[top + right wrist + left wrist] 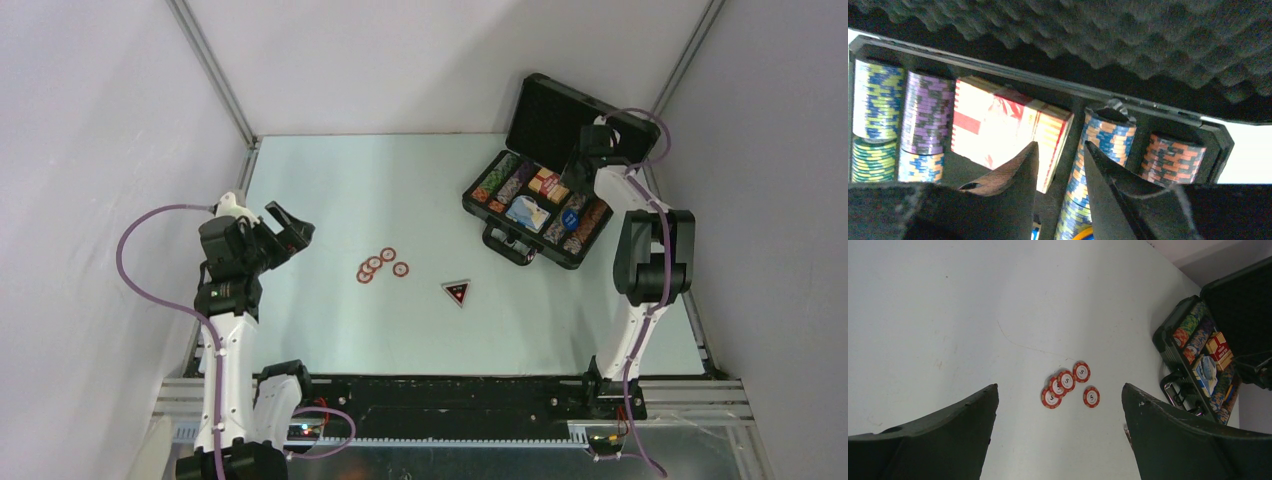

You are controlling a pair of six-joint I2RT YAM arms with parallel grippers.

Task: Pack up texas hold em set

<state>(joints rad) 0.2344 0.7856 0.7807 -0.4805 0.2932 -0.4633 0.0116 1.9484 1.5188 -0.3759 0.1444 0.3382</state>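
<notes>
Black case (548, 110) sits open at the bench's far right. The right fingers (1031, 157), narrowly apart and empty, hang between card box (998, 125) and chip row (1103, 145); descending could jostle either. Red-white chips (380, 266) and marker (457, 292) lie loose mid-bench, before the wide-spread left fingers (284, 225).

Case (470, 203) far right on table (350, 190), lid (545, 110) raised behind it. Chip rows (510, 185) and card box (548, 185) inside case, box between rows. Round chips (378, 265) clustered mid-table; marker (457, 292) right of them, nearer. Right tool (1060, 147) over case.
</notes>
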